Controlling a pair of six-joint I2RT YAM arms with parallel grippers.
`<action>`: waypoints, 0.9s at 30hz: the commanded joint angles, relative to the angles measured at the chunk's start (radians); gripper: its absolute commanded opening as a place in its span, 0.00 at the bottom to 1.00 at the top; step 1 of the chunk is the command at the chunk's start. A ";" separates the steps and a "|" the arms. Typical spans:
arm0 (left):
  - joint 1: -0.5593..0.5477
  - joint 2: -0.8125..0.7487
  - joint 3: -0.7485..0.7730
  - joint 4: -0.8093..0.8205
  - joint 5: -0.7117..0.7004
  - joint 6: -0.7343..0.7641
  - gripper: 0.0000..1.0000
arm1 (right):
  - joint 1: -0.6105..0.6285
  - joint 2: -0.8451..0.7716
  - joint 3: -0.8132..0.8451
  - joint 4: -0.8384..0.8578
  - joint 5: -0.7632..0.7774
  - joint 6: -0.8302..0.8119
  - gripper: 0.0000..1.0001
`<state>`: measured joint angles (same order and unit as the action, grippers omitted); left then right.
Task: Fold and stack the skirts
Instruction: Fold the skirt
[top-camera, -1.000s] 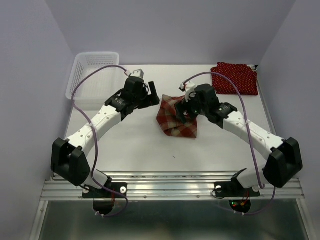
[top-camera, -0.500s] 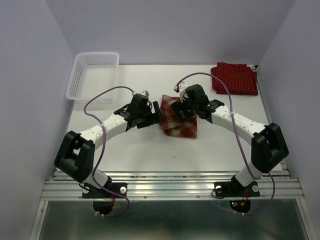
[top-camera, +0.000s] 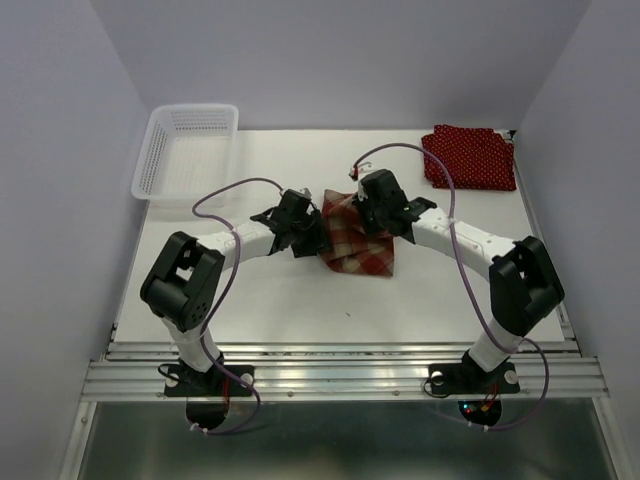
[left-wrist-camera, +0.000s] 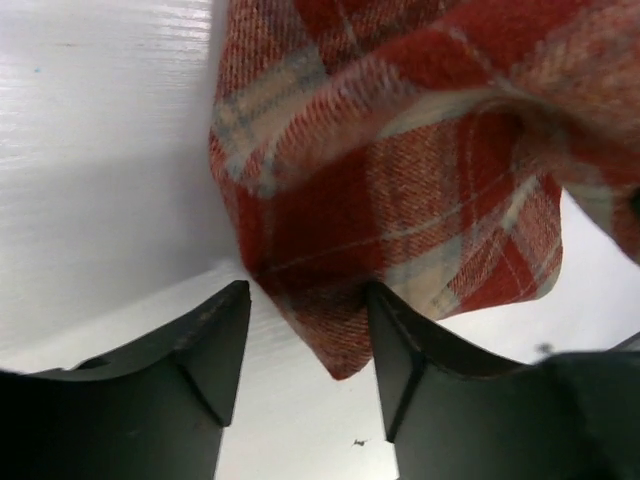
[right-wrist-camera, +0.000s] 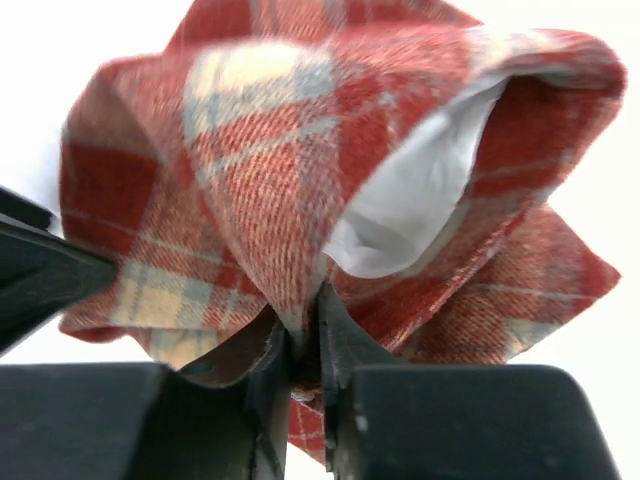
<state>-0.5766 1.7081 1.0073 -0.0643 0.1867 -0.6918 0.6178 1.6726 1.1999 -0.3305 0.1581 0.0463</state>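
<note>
Red-and-cream plaid skirt (top-camera: 355, 240), bunched on white surface (top-camera: 280, 300): one fold pinched tight in right claw (right-wrist-camera: 303, 345); one corner between spread fingers of left claw (left-wrist-camera: 308, 295), ungripped. Polka-dot skirt (top-camera: 470, 157) well beyond right claw.

No writing, label, brand, number or sign can be read in any of the three views. The plaid skirt (top-camera: 358, 252) shows only its woven red-and-cream check, and the polka-dot skirt (top-camera: 470, 158) only its tiny white dots
</note>
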 joint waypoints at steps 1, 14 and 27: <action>-0.008 0.021 0.028 0.057 0.034 -0.002 0.56 | 0.008 -0.046 0.096 0.050 0.044 0.070 0.12; 0.001 -0.025 -0.090 0.104 -0.012 0.037 0.00 | -0.191 -0.177 -0.071 0.048 -0.218 0.315 0.03; 0.014 -0.117 -0.133 0.038 -0.006 0.182 0.50 | -0.300 -0.192 -0.255 0.001 -0.241 0.288 0.76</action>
<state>-0.5720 1.6791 0.8902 0.0605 0.2058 -0.5957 0.3473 1.5131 0.9123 -0.3134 -0.1677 0.3588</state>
